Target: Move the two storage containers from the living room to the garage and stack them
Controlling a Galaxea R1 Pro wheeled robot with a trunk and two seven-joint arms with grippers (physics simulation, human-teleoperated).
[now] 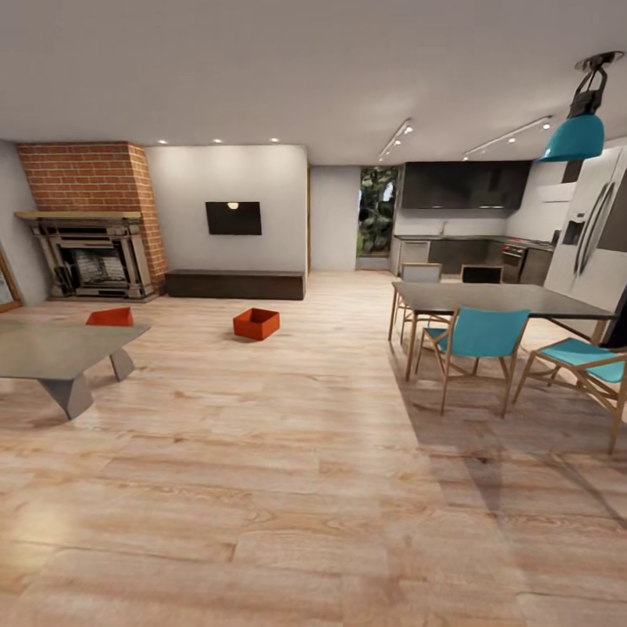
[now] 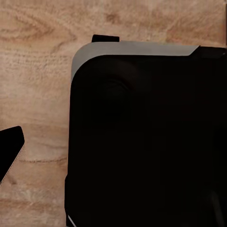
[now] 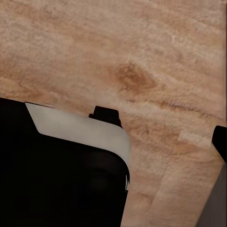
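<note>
1. Two red-orange storage containers sit on the light wood-plank floor point(image 1: 287, 453) of an open living room, well ahead of the robot and to the left of centre in the head view.
2. The nearer-to-centre container point(image 1: 256, 323) stands in the open, turned so that one corner faces the camera; its open top is plainly visible.
3. The second container point(image 1: 111, 317) lies further left, just behind the far edge of a low grey table point(image 1: 52, 353) that hides its lower part, with a brick fireplace point(image 1: 94, 225) beyond it.
4. A dark dining table point(image 1: 496, 300) with teal chairs point(image 1: 475, 341) occupies the right side, well apart from both bins, so the straight path to the open-floor container looks unobstructed.
5. The deciding relation: both bins lie forward and left of the robot, far beyond arm's reach, so the coming move is judged to be a drive of the base, not a reach. The left arm would likely be the nearer one on arrival.
6. Both wrist views look down on wood planks past the robot's dark, grey-edged body point(image 2: 142, 137); whether the fingers of either gripper are spread or pressed together cannot be told, and neither is seen holding anything.
7. The garage step has not yet begun.
</note>
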